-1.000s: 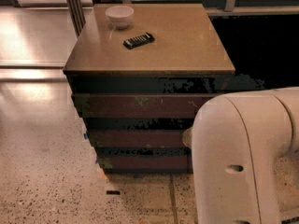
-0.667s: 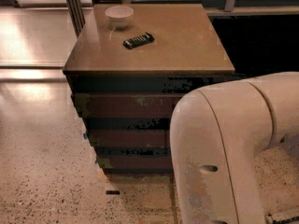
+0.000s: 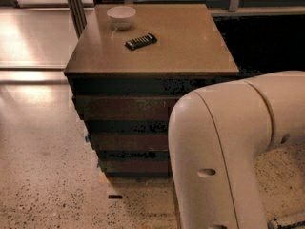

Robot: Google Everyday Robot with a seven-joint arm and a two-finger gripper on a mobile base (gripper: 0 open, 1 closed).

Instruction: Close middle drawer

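On the left, a pale speckled floor (image 3: 43, 175) ran up to the cabinet, with a small dark scrap (image 3: 115, 196) lying just in front of its foot. A white bowl (image 3: 121, 16) and a dark remote-like bar (image 3: 141, 41) sat near each other at the back left of the tan surface (image 3: 190, 46), where they had been a second earlier.

Below the surface, the middle drawer (image 3: 128, 141) showed only its dark-brown front, between the top drawer front (image 3: 124, 108) and the bottom one (image 3: 136, 166). No inner floor was visible, so it appeared pushed in or very nearly so, though a slight remaining gap could not be ruled out.

On the right, the robot's cream arm (image 3: 224, 147) had swung further left and higher than a second before. It covered the right ends of all three fronts, a little more of them than it had earlier. With the drawer fronts unmoved, the swing looked more like the arm repositioning than a fresh push.

The gripper lay outside the picture, somewhere beyond the arm, and its state could not be told.
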